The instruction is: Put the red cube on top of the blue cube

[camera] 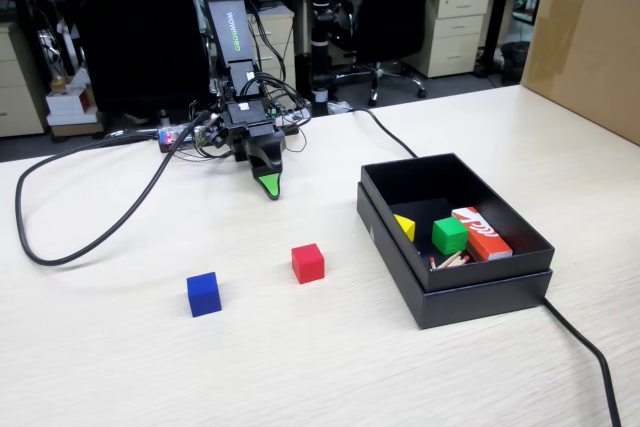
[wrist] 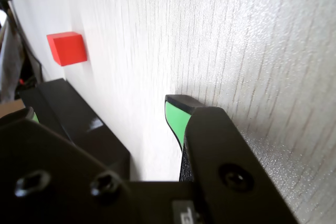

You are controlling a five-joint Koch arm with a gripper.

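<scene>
Red cube (camera: 308, 263) (corner forward) beside blue cube (camera: 204, 294).

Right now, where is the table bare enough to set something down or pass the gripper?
Bare: between the red cube and the box, between red and the blue cube, and the whole near edge. Crowded: inside the box and around the cables by the gripper.

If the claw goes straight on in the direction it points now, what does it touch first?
Most likely the bare table. The claw points steeply down at the wood just below it; the red cube lies farther forward, apparently off that line.
</scene>
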